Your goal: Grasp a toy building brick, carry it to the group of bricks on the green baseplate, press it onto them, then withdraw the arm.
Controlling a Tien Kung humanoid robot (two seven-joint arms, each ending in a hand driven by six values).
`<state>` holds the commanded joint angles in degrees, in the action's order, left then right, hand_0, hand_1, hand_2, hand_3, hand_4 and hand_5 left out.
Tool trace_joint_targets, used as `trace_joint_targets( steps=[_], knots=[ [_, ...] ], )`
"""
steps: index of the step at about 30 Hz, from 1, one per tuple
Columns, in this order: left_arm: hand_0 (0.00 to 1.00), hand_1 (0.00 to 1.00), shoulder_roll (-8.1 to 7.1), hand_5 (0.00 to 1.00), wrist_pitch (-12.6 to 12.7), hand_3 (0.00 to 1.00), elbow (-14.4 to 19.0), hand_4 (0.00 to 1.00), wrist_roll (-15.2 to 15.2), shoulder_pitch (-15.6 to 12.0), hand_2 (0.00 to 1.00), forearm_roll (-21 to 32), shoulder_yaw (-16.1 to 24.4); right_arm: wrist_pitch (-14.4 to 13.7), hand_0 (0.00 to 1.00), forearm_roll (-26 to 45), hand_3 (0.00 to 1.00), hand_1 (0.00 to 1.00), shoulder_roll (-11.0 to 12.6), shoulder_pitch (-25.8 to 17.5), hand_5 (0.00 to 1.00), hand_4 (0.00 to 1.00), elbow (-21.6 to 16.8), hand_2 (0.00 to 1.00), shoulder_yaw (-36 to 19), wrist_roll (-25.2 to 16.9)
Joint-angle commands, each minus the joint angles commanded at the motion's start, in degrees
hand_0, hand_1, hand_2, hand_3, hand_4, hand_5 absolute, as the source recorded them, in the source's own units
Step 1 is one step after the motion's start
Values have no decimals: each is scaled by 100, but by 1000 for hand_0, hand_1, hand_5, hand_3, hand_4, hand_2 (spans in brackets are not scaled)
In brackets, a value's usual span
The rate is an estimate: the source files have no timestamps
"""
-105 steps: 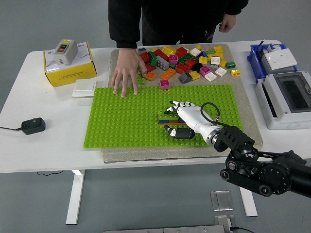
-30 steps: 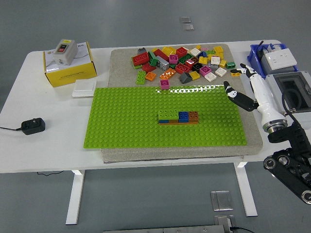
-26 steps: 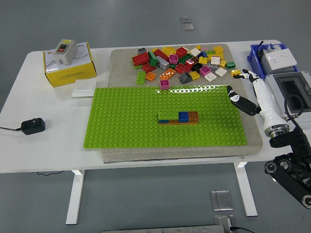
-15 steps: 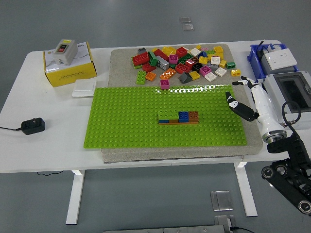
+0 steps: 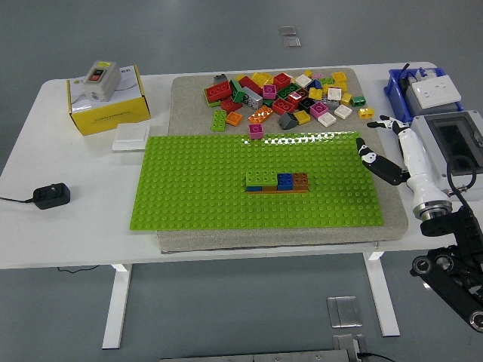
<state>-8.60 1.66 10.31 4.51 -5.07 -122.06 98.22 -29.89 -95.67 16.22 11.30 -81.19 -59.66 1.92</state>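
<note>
A small group of bricks (image 5: 277, 182), green, blue, brown and orange, stands pressed onto the middle of the green baseplate (image 5: 189, 188). Loose bricks in many colours (image 5: 287, 94) lie in a pile on the grey mat behind the baseplate. My right hand (image 5: 377, 136), white with a black thumb, hovers at the baseplate's right edge, well right of the group. Its fingers are spread and hold nothing. The left arm is out of view.
A yellow box with a grey switch (image 5: 109, 102), a white switch plate (image 5: 130, 137) and a black adapter (image 5: 51, 195) lie at the left. A blue bin with a white socket (image 5: 426, 90) and a grey enclosure (image 5: 453, 151) stand at the right, close to my right arm.
My right hand left the brick group and pulled back to the baseplate's right edge, then drifted slightly there. The person's hand that pressed on the baseplate is gone.
</note>
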Motion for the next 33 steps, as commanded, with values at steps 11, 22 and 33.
trace_joint_targets(
  steps=[11, 22, 33],
  knots=[
    [624, 606, 52, 721, -100, 625, 0, 257, 82, -24, 538, -437, 428, 8, 873, 343, 675, 892, 37, -1, 458, 663, -123, 909, -172, -121],
    [627, 606, 25, 721, -99, 632, 0, 288, 85, 46, 541, -300, 289, 3, 870, 409, 620, 886, 89, -29, 431, 613, -174, 908, -339, -170],
    [627, 607, 36, 714, -143, 631, 0, 296, 107, 32, 542, -508, 525, 8, 866, 430, 617, 885, 111, -19, 427, 603, -250, 908, -446, -202]
  ],
)
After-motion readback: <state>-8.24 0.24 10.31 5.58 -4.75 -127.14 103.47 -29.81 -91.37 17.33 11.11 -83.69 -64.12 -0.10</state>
